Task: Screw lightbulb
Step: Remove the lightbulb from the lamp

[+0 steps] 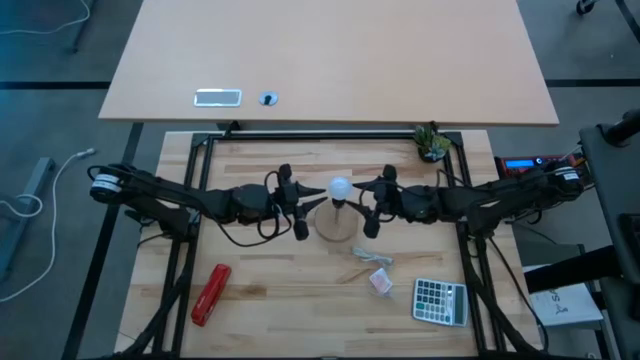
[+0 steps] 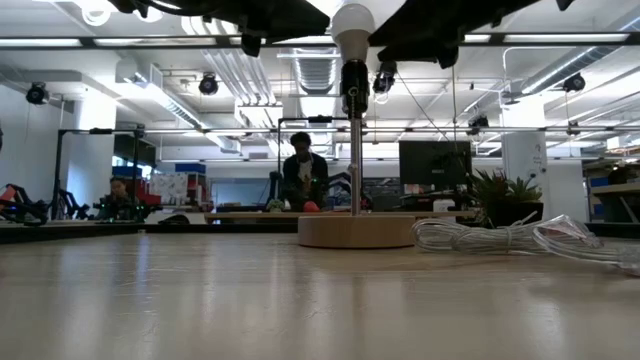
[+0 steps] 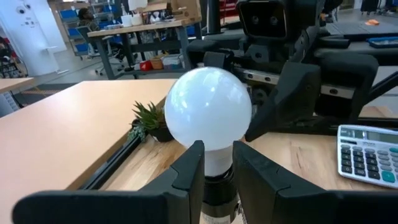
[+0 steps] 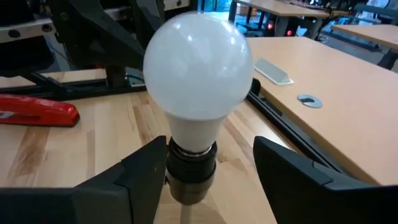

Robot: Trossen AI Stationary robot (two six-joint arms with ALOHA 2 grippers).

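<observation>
Both arms reach inward, nearly level, from opposite sides of the bench (image 1: 260, 300) and meet at the lightbulb (image 1: 340, 187), which sits upright in a dark socket (image 4: 191, 167) atop a thin pole rising from a round wooden base (image 1: 335, 226) near the bench's middle. The left gripper (image 3: 216, 165) has its fingers (image 3: 190, 169) narrowly open a little short of the bulb's white neck just above the socket. The right gripper (image 4: 211, 165) has its fingers (image 4: 149, 167) spread wider around the socket, one at the collar and the other standing apart from it. A coiled white cable (image 1: 372, 258), a small packet (image 1: 381, 283) and a calculator (image 1: 440, 300) lie on the right arm's side, a red stapler (image 1: 211, 294) on the left's; the boards nearest the front edge lie bare.
</observation>
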